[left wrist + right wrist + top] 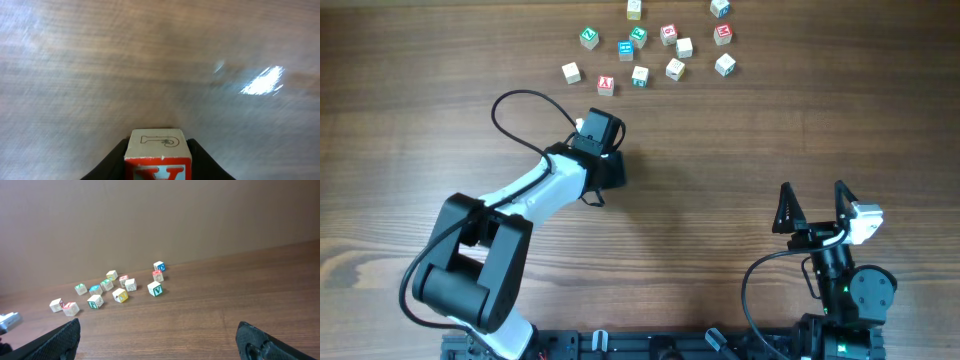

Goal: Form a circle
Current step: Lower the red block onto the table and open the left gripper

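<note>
The tabletop is dark brown wood with a long grain running left to right. On the left, the white-and-black left arm reaches toward the middle, with a black cable looped above it. Its pincer is pinching a cube, a small pale wooden block with square edges. The black fingers press its two sides. The cube's near face has a red border and a red letter that is cut off by the frame edge and cannot be read for certain. Its top face carries a thin outline drawing. In the left wrist view the wood beyond it is blurred and streaked, with a white glare patch to the right.

Along the far edge lies a loose scatter of cubes. They are pale wood printed in green, blue, red and yellow, and most of the letters are too small to read. One cube at the right end shows a green "V".

The circle is no ring. It is a small group at the far right of the scatter, made up of a red-printed cube, a pale one touching it, and another red-printed one a little to the right.

Near the front right, the right pincer points level toward the far edge. Its black wedge-shaped fingers are spread wide and pinch nothing.
</note>
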### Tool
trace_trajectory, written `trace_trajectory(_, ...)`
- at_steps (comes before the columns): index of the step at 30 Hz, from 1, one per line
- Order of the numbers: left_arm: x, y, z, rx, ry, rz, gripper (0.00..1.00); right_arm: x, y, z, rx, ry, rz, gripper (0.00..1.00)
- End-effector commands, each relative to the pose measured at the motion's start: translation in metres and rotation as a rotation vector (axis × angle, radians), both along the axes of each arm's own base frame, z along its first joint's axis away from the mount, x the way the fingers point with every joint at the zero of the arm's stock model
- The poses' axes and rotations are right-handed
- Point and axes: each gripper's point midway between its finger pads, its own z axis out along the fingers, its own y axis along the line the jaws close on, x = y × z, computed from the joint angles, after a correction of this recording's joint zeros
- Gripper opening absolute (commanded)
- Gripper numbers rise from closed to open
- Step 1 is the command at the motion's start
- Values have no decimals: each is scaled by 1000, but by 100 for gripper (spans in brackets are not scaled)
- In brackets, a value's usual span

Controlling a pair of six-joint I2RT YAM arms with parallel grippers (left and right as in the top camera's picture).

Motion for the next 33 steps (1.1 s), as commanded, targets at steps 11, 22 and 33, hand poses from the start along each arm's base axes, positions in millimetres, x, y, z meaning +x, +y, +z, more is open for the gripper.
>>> trace_trajectory(11, 41, 16, -3, -42, -161, 344, 39, -1, 1, 3, 6, -11, 6, 100)
trace_trajectory(22, 43, 19, -2, -218, -122, 734, 65, -1, 1, 3, 6, -11, 6, 100)
trace_trajectory(33, 10, 31, 153, -187, -362, 363, 100, -1, 1, 3, 6, -11, 6, 100)
